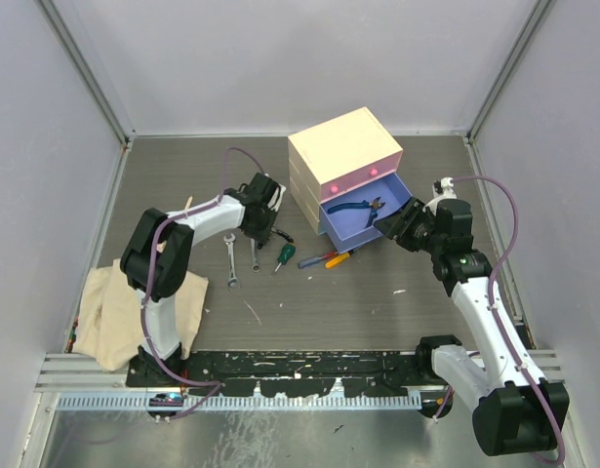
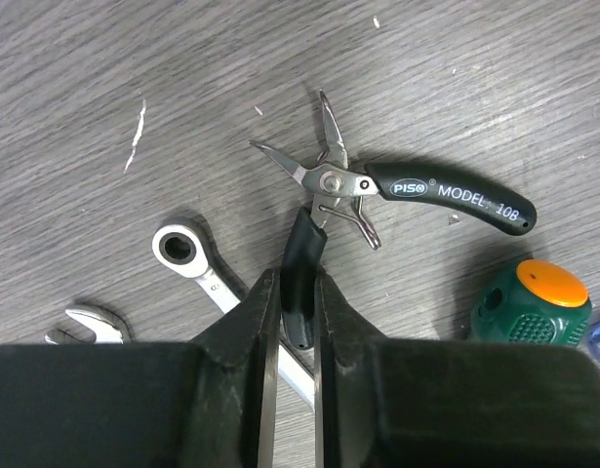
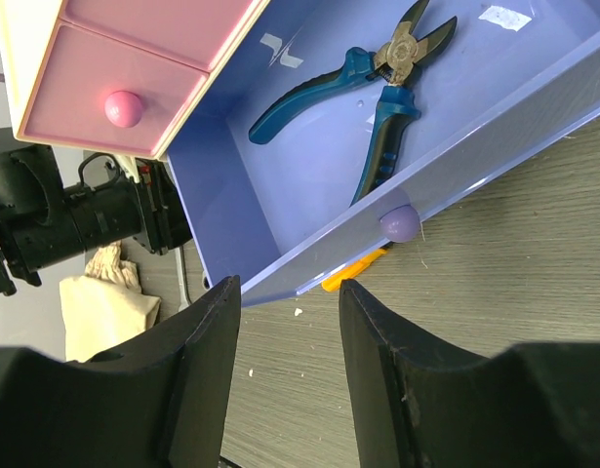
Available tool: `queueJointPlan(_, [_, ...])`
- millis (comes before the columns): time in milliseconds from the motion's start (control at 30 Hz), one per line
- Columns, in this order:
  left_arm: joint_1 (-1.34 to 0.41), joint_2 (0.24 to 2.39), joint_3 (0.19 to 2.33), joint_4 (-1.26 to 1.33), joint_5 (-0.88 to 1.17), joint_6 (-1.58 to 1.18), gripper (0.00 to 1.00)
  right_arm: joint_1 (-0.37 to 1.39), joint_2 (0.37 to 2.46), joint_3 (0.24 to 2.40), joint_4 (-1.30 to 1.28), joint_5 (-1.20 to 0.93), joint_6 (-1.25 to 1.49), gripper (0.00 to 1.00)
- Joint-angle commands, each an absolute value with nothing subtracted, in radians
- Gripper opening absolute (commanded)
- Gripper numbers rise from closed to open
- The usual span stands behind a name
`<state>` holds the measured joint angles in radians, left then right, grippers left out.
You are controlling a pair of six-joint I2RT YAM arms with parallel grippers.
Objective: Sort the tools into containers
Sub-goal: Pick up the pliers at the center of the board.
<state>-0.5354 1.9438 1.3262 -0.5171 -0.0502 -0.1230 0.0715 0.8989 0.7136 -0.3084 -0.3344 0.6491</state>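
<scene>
On the table [image 1: 173,180], near the cream chest [image 1: 343,146], the left gripper [image 2: 298,283] had its fingers pressed together on only one handle of the black-handled pliers [image 2: 446,193]. The other handle, with the printed label, stood out wide to the side, and the thin nose pointed away. I judged this to be the main risk: held by one leg, the pliers could turn around their pivot during a lift, so the free handle would swing down and the tool might slip out or hang crooked. The shaft of the ratchet wrench [image 2: 180,249] ran just under the same fingers, so it could be dragged along or pinched together with the handle, and the green screwdriver [image 2: 529,304] lay near enough to be knocked. The purple drawer [image 3: 309,166] was pulled open and held the blue-handled pliers [image 3: 304,93]. The right gripper [image 3: 290,292] waited there with fingers well apart, just before the front wall and beside the knob [image 3: 399,222]. If the left arm came to that drawer, the two arms could meet, or a touch could push the drawer shut.
</scene>
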Motion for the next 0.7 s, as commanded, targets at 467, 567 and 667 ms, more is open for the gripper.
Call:
queueJointPlan(467, [-0.525, 1.662, 1.291, -0.533, -0.143, -0.156, 0.03, 0.07, 0.797, 0.783, -0.282, -0.292, 0.605, 0.5])
queueJointPlan(567, [-0.525, 1.579, 1.254, -0.513, -0.116, -0.131, 0.01, 0.074, 0.795, 0.797, -0.263, -0.35, 0.599, 0.5])
queueJointPlan(667, [-0.525, 1.48, 1.222, -0.495, -0.066, -0.102, 0.0, 0.103, 0.808, 0.815, -0.229, -0.417, 0.595, 0.5])
